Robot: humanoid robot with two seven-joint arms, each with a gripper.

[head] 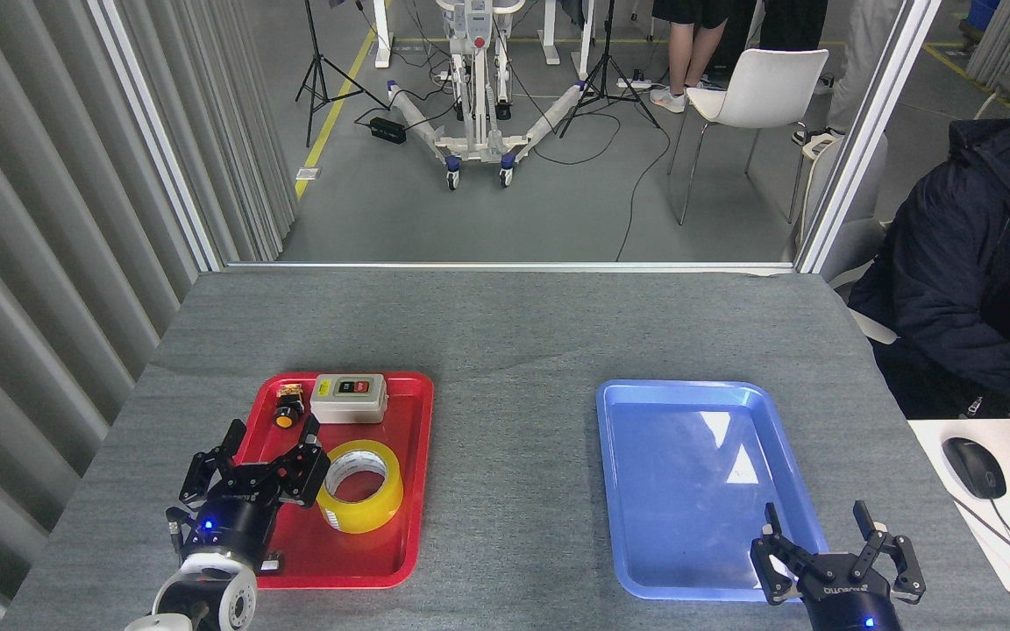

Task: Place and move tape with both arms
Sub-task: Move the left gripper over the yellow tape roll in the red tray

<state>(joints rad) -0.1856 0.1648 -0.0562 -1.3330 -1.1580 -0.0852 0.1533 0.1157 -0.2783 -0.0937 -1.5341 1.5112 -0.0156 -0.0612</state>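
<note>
The yellow tape (361, 487) lies flat with its white core up in the near half of the red tray (408, 491). My left gripper (272, 429) hovers over the tray's left side, just left of the roll. It stands open, holding nothing, and its right finger ends close to the roll's upper left rim. My right gripper (815, 519) is open too, above the near right corner of the blue tray (645, 456), with nothing between its fingers.
A grey switch box (348, 398) and a small yellow-capped push button (287, 409) sit at the back of the red tray. A person in a dark jacket (970, 280) sits at the right beside a white desk with a mouse (973, 467).
</note>
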